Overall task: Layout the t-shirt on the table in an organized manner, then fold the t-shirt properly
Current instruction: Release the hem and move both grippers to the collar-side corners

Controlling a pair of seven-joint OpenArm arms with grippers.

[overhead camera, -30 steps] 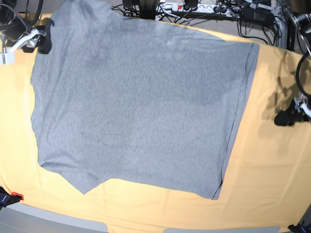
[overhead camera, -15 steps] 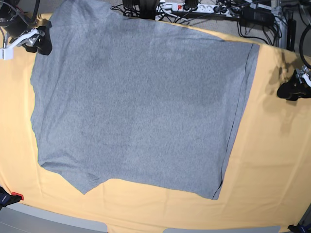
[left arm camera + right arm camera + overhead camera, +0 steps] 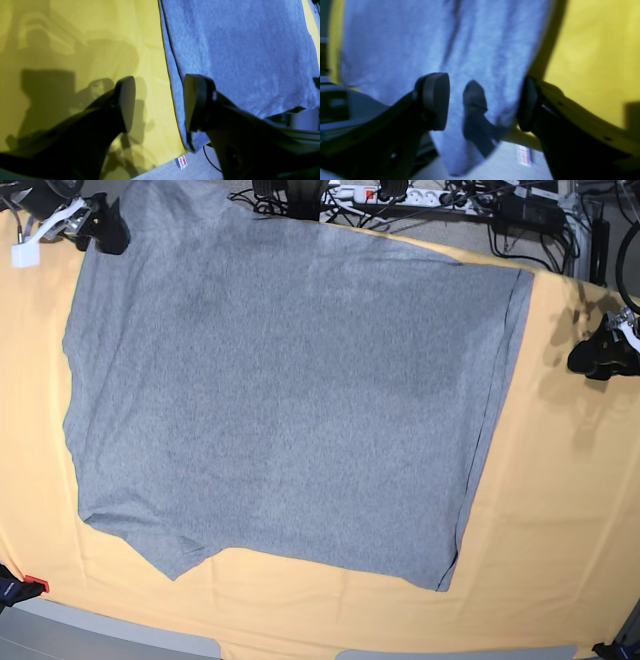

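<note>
The t-shirt (image 3: 290,390) lies spread flat on the table (image 3: 560,500), plain grey side up, with one sleeve at the near left. My right gripper (image 3: 105,230) hovers open over the shirt's far-left corner. In the right wrist view, the right gripper (image 3: 482,102) has grey cloth (image 3: 420,37) beneath it and nothing between its fingers. My left gripper (image 3: 592,358) hangs open at the right, beyond the hem. In the left wrist view, the left gripper (image 3: 158,102) straddles the hem edge of the shirt (image 3: 237,50) from above and is empty.
Power strips and cables (image 3: 390,195) crowd the floor just past the table's far edge. A red-tipped clamp (image 3: 25,585) grips the near-left corner. A small label (image 3: 182,161) lies on the floor. Bare yellow cloth (image 3: 75,37) stretches to the right of the shirt.
Both grippers have moved toward the table's far side, the right one to the far-left corner. The shirt has not shifted.
</note>
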